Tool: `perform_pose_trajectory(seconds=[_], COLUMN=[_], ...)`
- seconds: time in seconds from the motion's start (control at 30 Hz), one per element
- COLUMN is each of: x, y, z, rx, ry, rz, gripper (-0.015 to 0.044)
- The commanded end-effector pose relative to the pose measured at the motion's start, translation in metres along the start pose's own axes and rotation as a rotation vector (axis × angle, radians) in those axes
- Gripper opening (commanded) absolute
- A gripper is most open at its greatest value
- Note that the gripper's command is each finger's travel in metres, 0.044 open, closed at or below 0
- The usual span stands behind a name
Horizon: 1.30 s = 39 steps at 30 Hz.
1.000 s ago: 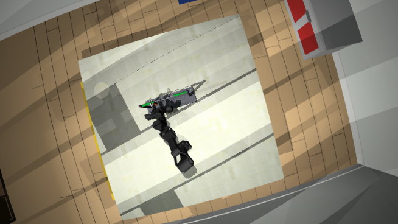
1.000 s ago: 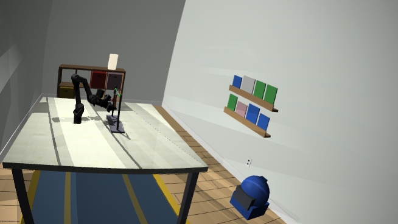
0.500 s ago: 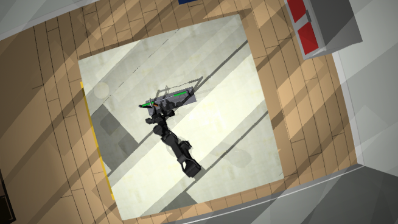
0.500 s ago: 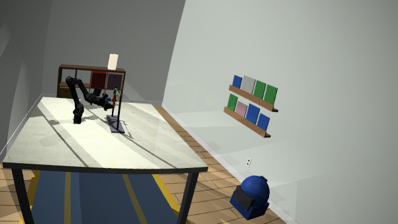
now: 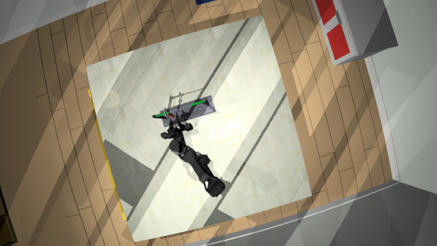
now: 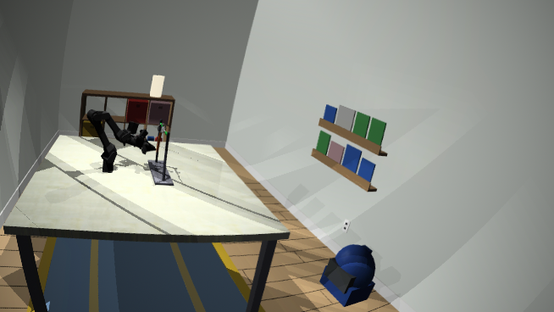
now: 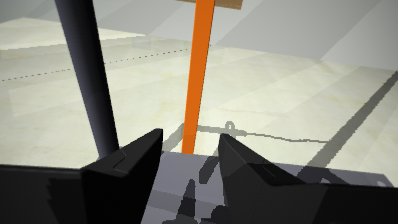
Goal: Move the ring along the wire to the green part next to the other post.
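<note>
The ring (image 5: pixel 168 114) hangs around the green wire part (image 5: pixel 158 115) beside the left post in the top view, near that part's inner end. Its orange handle (image 5: pixel 171 116) (image 6: pixel 158 147) (image 7: pixel 199 70) points down. My gripper (image 5: pixel 174 120) (image 6: pixel 154 147) (image 7: pixel 191 138) is partly open and empty. In the wrist view the handle stands beyond and between the fingertips, with a visible gap on each side. The other green part (image 5: pixel 198 103) is beside the right post. Thin grey wire runs between the green parts. Exact ring-wire contact is too small to tell.
A dark post (image 7: pixel 86 70) rises close left of the left finger in the wrist view. The near post (image 6: pixel 165 158) stands on the grey base (image 6: pixel 163 183). The base rests on the pale table (image 5: pixel 247 134) (image 6: pixel 119 208). The arm reaches in from the robot's base side.
</note>
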State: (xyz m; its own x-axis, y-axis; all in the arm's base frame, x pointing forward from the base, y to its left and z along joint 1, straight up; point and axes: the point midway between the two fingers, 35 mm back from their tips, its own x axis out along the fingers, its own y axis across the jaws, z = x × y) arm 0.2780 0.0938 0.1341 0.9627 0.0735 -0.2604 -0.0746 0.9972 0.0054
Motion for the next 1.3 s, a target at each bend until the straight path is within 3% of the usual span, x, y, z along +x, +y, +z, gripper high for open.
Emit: perform_pose_trajectory(seconds=[0.0,0.37,0.73,1.27], x=[-0.001,-0.001,-0.048,-0.048], y=[-0.001,-0.001,-0.002,-0.002], z=[0.000,0.000,-0.001,-0.001], rx=[0.006,0.006,0.001,0.001], ry=[-0.002,-0.002,-0.001,-0.001], rz=[-0.004,-0.004,0.001,0.001], gripper=[0.0160,0.0160,0.0440,0.0440])
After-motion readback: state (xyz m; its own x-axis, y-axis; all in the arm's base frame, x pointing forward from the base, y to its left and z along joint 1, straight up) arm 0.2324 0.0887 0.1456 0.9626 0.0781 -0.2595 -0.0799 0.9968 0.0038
